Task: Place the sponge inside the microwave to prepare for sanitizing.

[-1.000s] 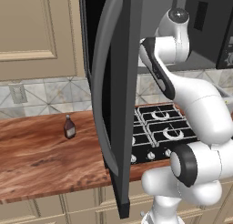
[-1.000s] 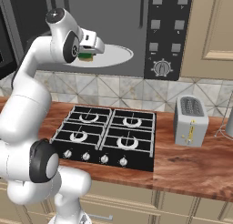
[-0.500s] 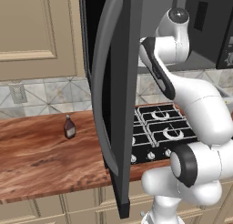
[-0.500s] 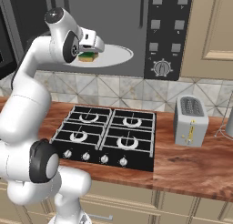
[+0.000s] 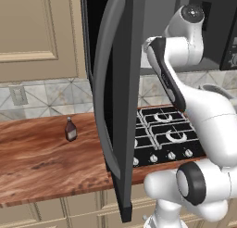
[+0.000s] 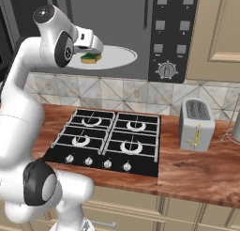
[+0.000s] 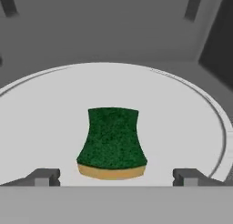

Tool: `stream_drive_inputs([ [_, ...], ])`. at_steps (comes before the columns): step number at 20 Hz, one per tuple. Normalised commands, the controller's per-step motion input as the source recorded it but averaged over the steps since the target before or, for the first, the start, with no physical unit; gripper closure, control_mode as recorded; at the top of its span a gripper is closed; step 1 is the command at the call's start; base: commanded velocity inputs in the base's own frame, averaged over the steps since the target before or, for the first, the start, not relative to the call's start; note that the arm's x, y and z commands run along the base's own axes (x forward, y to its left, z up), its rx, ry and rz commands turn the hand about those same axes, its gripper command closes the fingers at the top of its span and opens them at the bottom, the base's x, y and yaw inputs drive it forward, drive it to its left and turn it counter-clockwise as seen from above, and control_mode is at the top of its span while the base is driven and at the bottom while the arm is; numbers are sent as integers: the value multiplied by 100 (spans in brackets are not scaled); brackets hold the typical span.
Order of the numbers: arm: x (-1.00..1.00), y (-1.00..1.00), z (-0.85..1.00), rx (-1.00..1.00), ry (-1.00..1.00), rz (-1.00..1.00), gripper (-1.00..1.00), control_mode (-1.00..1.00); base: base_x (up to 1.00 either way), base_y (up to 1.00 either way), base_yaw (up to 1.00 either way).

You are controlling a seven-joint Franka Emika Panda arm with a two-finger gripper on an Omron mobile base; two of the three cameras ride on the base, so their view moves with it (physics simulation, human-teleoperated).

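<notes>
**A:** Where is the sponge (image 7: pixel 112 143)?

**B:** It lies flat on the white turntable (image 7: pixel 41 127) inside the microwave (image 6: pixel 140 19), green side up, with the yellow layer showing along its near edge. In the right base view it sits toward the left part of the plate, just in front of the hand.

**A:** And the claw (image 7: pixel 116 176)?

**B:** Spread wide. In the hand view one fingertip (image 7: pixel 43 176) rises at the left and the other at the right, each well clear of the sponge's sides. Nothing is held between them, and the sponge rests on the plate by its own weight.

**A:** Why is the arm up there at all?

**B:** The microwave hangs above the stove (image 6: pixel 110 141), so the arm has to reach high and go in through the opening. The door (image 5: pixel 115 102) stands swung out toward the base, with its curved grey handle (image 5: pixel 104 83) facing the camera, which leaves that opening free.

**A:** So is the job finished?

**B:** The sponge looks placed, to my eye. What remains, I judge, is pulling the hand out without catching the door edge or nudging the sponge.

**A:** Anything else nearby?

**B:** A small brown bottle (image 5: pixel 70 129) stands on the wooden counter (image 5: pixel 41 157) left of the door, and a silver toaster (image 6: pixel 196 124) sits to the right of the stove. Neither is near the hand.
</notes>
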Motion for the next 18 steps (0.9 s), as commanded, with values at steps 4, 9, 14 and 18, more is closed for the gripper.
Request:
stream_drive_inputs([
  [4,-80,0,26,0,-1,0,-100,-100,0,0,0],
  [9,-88,-6,45,0,-2,0,-100,-100,0,0,0],
  [14,-89,-7,37,0,0,0,-100,-100,0,0,0],
  [18,-99,-4,8,0,0,0,-100,-100,0,0,0],
])
